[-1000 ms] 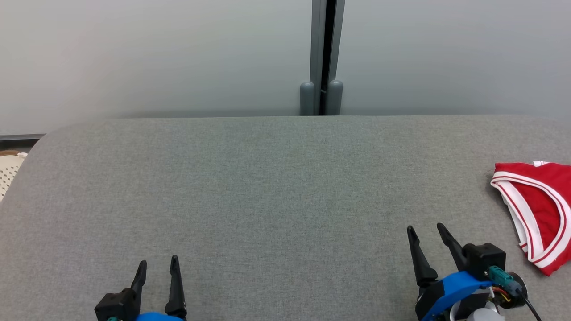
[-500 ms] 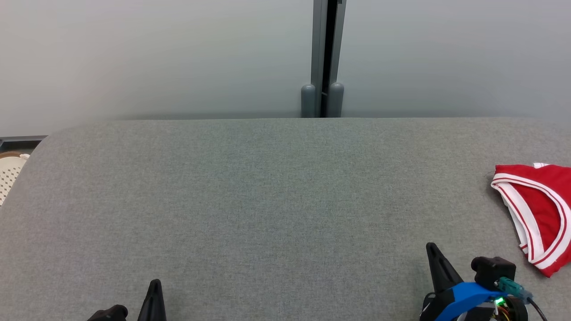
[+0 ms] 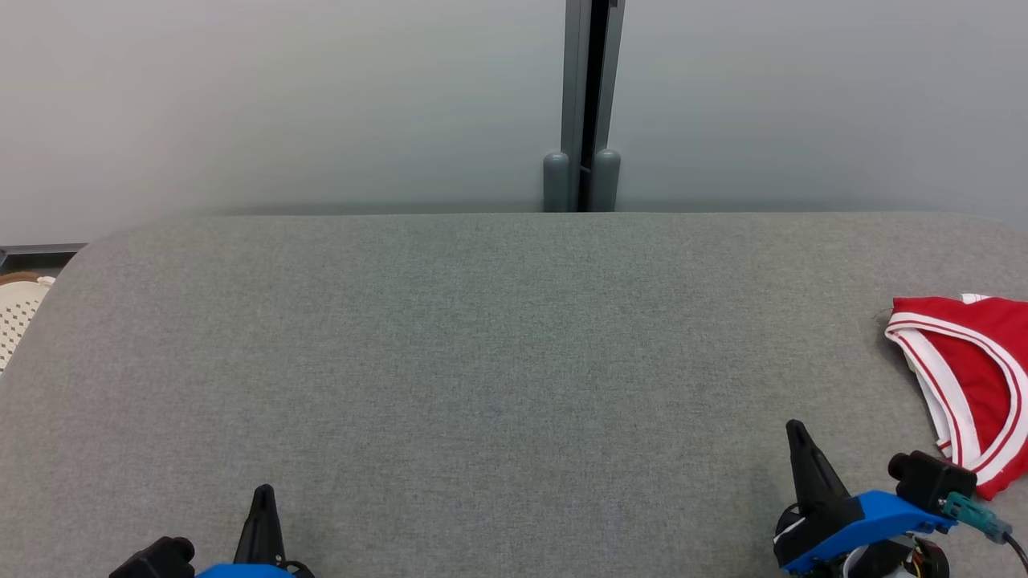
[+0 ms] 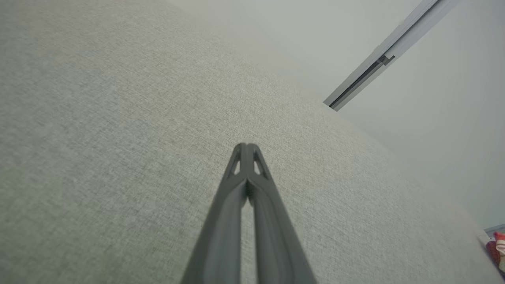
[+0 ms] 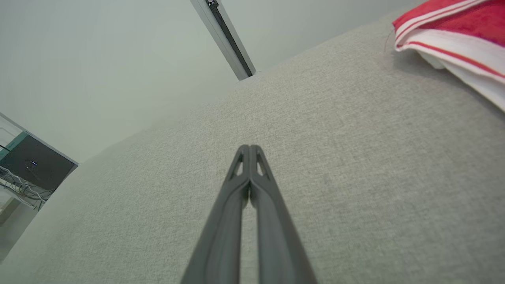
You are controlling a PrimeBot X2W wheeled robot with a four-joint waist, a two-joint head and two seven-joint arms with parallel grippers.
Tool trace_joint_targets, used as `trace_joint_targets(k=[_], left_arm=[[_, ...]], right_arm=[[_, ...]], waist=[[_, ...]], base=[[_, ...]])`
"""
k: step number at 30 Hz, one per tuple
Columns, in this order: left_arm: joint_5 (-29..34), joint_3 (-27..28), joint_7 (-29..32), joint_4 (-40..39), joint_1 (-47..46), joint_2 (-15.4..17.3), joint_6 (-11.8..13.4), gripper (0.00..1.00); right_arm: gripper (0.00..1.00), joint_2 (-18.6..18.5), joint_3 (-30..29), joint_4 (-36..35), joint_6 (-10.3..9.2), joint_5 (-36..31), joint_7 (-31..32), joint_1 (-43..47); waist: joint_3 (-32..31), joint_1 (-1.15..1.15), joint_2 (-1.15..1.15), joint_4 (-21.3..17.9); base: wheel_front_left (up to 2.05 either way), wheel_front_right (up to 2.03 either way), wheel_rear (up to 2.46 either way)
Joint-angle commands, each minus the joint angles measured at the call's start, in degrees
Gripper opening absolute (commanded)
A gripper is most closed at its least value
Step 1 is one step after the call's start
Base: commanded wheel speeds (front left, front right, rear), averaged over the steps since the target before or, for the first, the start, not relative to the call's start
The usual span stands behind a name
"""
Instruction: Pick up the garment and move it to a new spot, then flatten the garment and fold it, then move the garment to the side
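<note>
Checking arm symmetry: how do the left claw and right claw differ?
The right claw sits close to the red garment; the left claw is far from it across the gray cushion. In the head view the right claw reaches higher than the left claw, which barely clears the bottom edge. Both are shut and hold nothing.

Lab-like room, grey partition wall (image 3: 321, 96), cabled equipment box (image 5: 37, 161)

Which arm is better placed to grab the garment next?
Right. The garment lies at the right side of the grey surface, near the right gripper. The left gripper is far across the surface. Both sets of jaws are shut, so the right would likely need to open first.
</note>
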Motion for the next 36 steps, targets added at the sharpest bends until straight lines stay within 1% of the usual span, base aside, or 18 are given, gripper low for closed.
trace_joint_targets(k=[1,20,36], left_arm=[[-1.61,0.43,0.35,-1.22,-1.78,0.06,-0.29,0.0],[-16.16,2.26,4.36,-3.95,-3.38,0.07,-1.1,0.0],[-26.37,3.51,7.22,-5.85,-4.45,0.08,-1.66,0.0]], right_arm=[[0.0,-0.18,-0.28,-1.42,0.0,1.82,0.3,-0.17],[0.0,-0.24,-1.88,-5.55,0.0,17.93,4.32,0.52],[0.0,-0.3,-3.04,-8.4,0.01,29.2,7.18,1.07]], waist=[[0.0,0.0,0.0,0.01],[-0.02,0.0,0.0,0.16],[-0.05,0.0,0.0,0.29]], base=[[0.0,0.0,0.0],[0.0,0.0,0.0],[0.0,0.0,0.0]])
